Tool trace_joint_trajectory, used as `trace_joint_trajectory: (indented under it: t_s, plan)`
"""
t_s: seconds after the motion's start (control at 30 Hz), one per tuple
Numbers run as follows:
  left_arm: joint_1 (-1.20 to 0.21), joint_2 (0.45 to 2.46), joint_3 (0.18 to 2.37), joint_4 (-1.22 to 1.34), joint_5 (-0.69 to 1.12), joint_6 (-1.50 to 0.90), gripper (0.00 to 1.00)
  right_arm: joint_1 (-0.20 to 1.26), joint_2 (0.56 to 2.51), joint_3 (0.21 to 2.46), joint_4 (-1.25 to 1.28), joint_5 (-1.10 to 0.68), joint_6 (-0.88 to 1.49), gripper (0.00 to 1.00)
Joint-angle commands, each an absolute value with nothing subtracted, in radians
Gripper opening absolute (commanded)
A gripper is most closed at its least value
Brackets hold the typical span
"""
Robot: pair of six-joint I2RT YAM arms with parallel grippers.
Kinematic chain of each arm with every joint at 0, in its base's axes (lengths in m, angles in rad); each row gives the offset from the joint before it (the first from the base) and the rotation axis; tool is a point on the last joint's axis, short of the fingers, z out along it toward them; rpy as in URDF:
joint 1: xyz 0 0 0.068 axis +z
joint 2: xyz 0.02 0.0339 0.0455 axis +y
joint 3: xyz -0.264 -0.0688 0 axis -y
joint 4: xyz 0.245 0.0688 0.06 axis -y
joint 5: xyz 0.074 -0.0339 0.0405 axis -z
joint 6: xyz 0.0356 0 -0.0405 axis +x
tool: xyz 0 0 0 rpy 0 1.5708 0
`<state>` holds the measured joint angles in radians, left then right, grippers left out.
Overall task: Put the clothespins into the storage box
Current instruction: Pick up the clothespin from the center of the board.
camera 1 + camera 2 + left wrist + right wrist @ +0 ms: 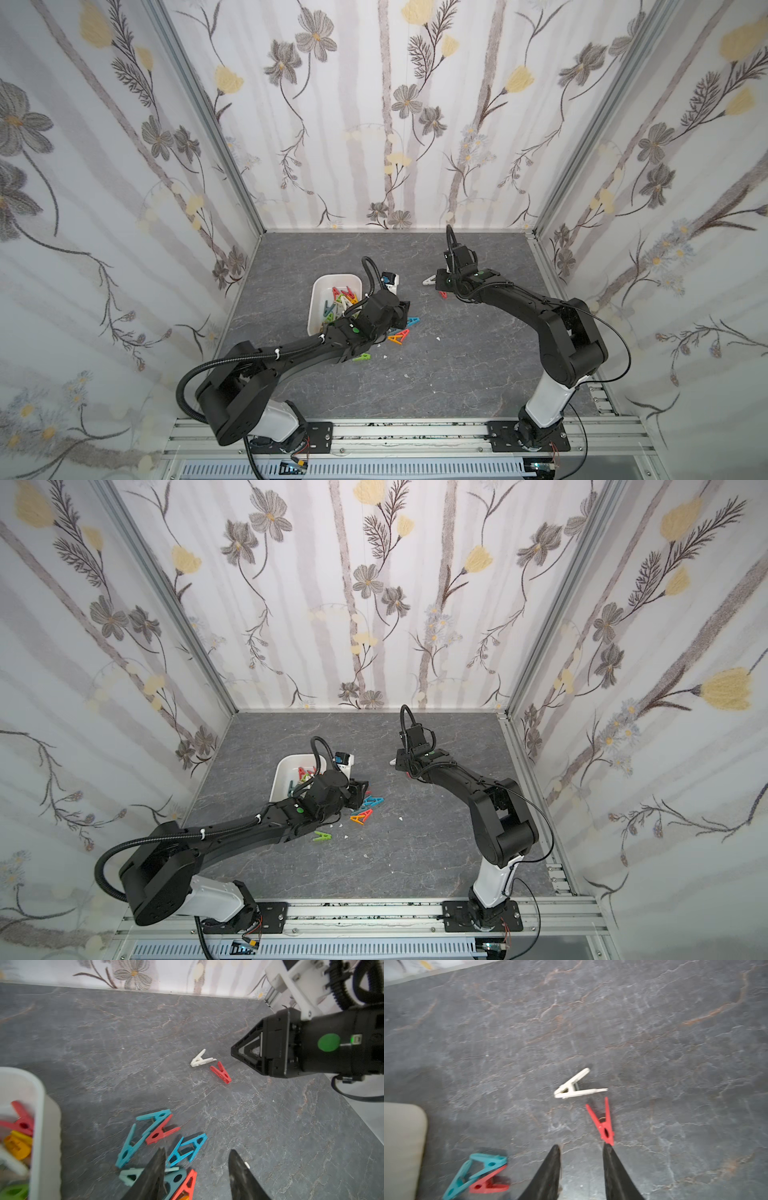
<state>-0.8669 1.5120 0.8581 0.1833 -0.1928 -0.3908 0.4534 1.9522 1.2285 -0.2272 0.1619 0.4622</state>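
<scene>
Grey, stone-patterned worktop (pixel 457 365) carries everything here. Your white storage box (pixel 314 305) stands on its left half, and many clothespins (pixel 341 300) of mixed colours lie inside it (red, yellow and green ones are the clearest).

Just beside the box, on the side toward the right arm, you have a small heap of loose pins on the worktop. Both top views show a blue clothespin (pixel 412 321), an orange clothespin (pixel 399 337) and, a little nearer to the arm bases, a green clothespin (pixel 361 356). The left wrist view shows more of the heap: several teal pins (pixel 133 1142) and 2 red pins.

The left fingers (pixel 153 1172) hang over this heap. They stand apart and hold nothing; between them you see only worktop and part of the heap.

Well apart from the box, toward the back of the worktop, 2 more pins lie near each other without touching: a white clothespin (pixel 577 1088) and a red clothespin (pixel 604 1124). The right fingers (pixel 550 1167) are above this pair, also parted and empty. In the right wrist view the closed end of the red one meets the tip of 1 finger, but you cannot tell whether they really touch.
</scene>
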Motion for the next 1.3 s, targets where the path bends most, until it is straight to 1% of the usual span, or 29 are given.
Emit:
trace_joint_trajectory:
  t_s: [0.0,0.13,0.3,0.5,0.73,0.83,0.93,1.1,1.27]
  plan:
    - [-0.891,1.609,0.938,0.199,-0.155,-0.348,0.49,0.432,1.995,1.261,-0.232,0.22,0.434,0.36]
    - [-0.907,1.703,1.006,0.155,-0.131,-0.342,0.49,0.425,2.05,1.31,-0.227,0.202,0.426,0.36]
    - [-0.91,1.741,1.014,0.146,-0.124,-0.341,0.49,0.422,2.127,1.364,-0.238,0.181,0.427,0.35]
    - [-0.909,1.743,1.005,0.142,-0.123,-0.341,0.49,0.422,2.192,1.393,-0.252,0.18,0.439,0.27]
    - [-0.909,1.74,1.003,0.143,-0.124,-0.338,0.49,0.422,2.225,1.394,-0.254,0.173,0.439,0.18]
    - [-0.907,1.735,1.0,0.141,-0.129,-0.335,0.49,0.421,2.231,1.394,-0.255,0.167,0.439,0.15]
    - [-0.896,1.72,0.992,0.133,-0.137,-0.336,0.49,0.421,2.232,1.397,-0.256,0.164,0.439,0.14]
    - [-0.862,1.658,0.955,0.13,-0.141,-0.347,0.49,0.423,2.234,1.394,-0.265,0.169,0.437,0.12]
    - [-0.813,1.561,0.904,0.115,-0.157,-0.36,0.49,0.461,2.166,1.369,-0.276,0.219,0.429,0.08]
